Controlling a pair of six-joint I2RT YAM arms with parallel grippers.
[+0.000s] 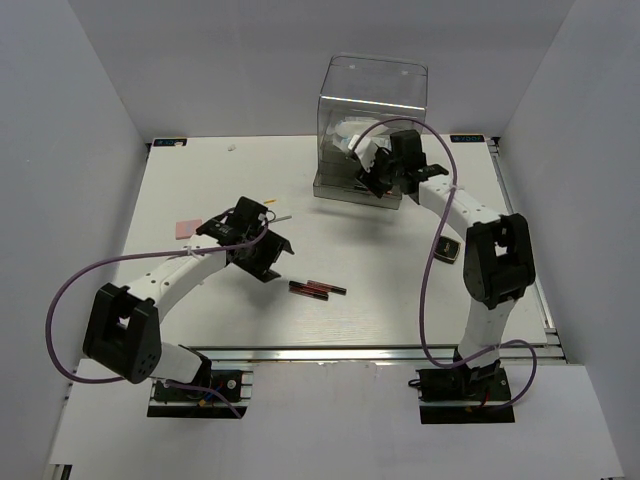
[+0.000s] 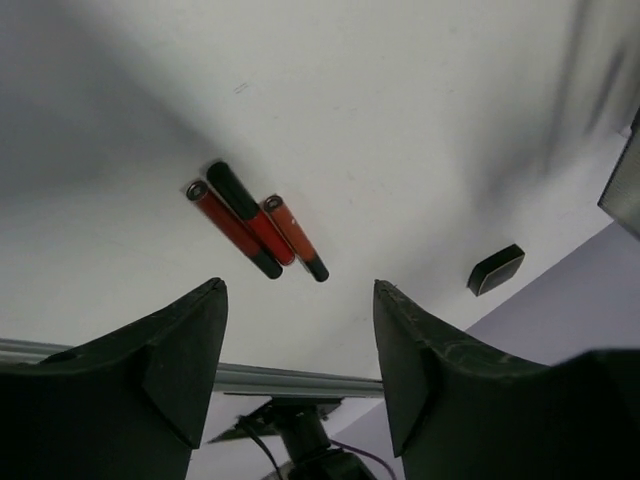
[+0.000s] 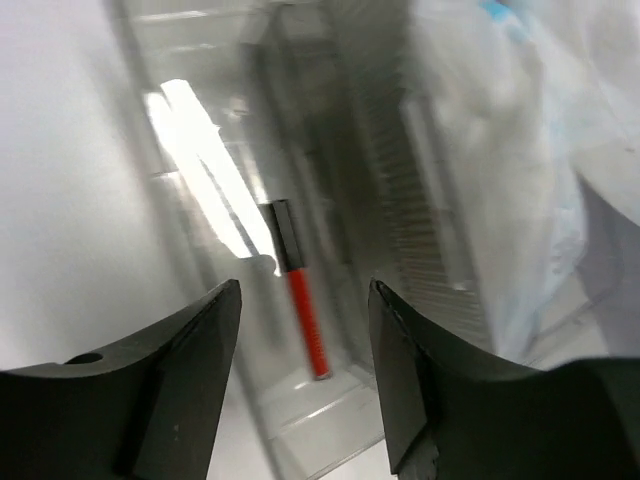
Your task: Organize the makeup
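Hovering spread over three sticks (image 2: pixel 255 222) on the tabletop (image 2: pixel 400 120), the left end effector (image 2: pixel 298 290) was likely leaving them, while the right end effector (image 3: pixel 305 287), spread too, faced a stick (image 3: pixel 302 325) in the box (image 1: pixel 372 95).

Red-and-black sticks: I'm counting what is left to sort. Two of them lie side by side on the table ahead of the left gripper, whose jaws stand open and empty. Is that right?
No, there are three, not two. The left wrist view shows three red-and-black sticks side by side on the table ahead of the left gripper, jaws open and empty.
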